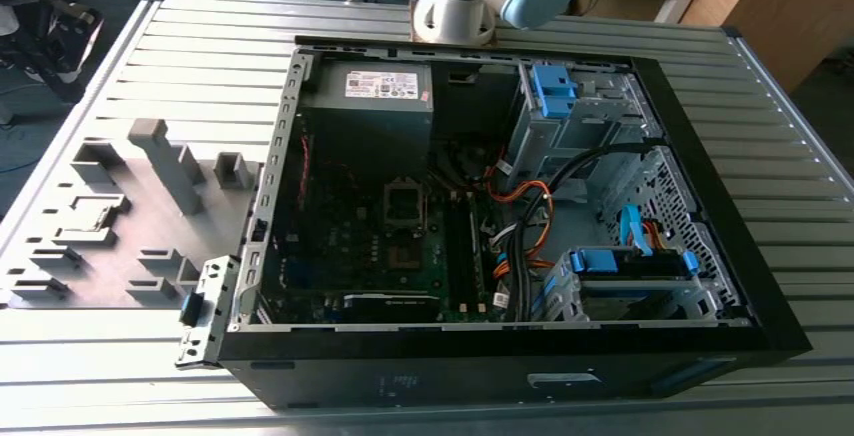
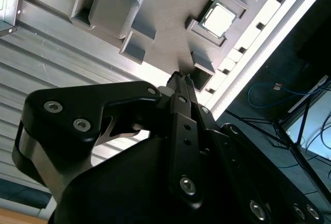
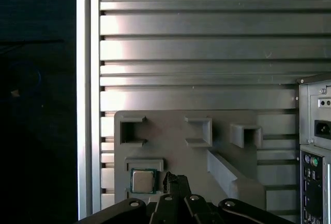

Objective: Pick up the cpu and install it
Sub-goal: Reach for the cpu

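The cpu (image 3: 143,180) is a small square chip with a pale metal top. It lies flat in a square pocket of the grey fixture plate (image 3: 176,154), and in the second wrist view the cpu (image 2: 217,18) shines brightly in that same pocket. In the exterior view the pocket with the cpu (image 1: 91,218) is at the left of the open computer case (image 1: 747,286). My gripper (image 3: 173,178) hangs above the plate just beside the chip, apart from it. Its black fingers (image 2: 178,81) are pressed together with nothing between them, so it is shut. The dark framed socket (image 1: 404,203) sits on the motherboard inside the case.
The fixture plate (image 1: 147,216) carries several raised grey blocks and empty pockets on a ribbed aluminium table (image 1: 200,46). Inside the case are a power supply (image 1: 371,91), blue drive brackets (image 1: 550,83) and orange cables (image 1: 523,231). The table edge (image 3: 85,94) runs close to the cpu.
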### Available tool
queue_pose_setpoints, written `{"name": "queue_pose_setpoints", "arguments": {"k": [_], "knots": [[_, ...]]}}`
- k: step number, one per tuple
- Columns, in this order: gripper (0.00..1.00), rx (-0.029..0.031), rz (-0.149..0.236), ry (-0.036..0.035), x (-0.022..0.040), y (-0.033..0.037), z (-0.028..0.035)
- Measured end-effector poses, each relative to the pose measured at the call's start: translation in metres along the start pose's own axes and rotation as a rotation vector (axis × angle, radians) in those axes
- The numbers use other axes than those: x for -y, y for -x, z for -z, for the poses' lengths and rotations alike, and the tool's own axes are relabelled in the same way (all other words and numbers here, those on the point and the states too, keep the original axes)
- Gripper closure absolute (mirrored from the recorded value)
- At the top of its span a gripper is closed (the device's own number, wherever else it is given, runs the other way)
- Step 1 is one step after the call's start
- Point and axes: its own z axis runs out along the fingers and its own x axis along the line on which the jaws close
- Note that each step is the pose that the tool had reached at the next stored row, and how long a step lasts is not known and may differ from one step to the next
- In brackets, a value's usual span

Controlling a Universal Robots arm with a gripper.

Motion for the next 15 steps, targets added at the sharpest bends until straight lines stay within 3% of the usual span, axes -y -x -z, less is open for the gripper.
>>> {"name": "queue_pose_setpoints", "arguments": {"k": [15], "knots": [[0.89, 0.0001, 0.001, 0.0001, 0.0012, -0.0032, -0.0075]]}}
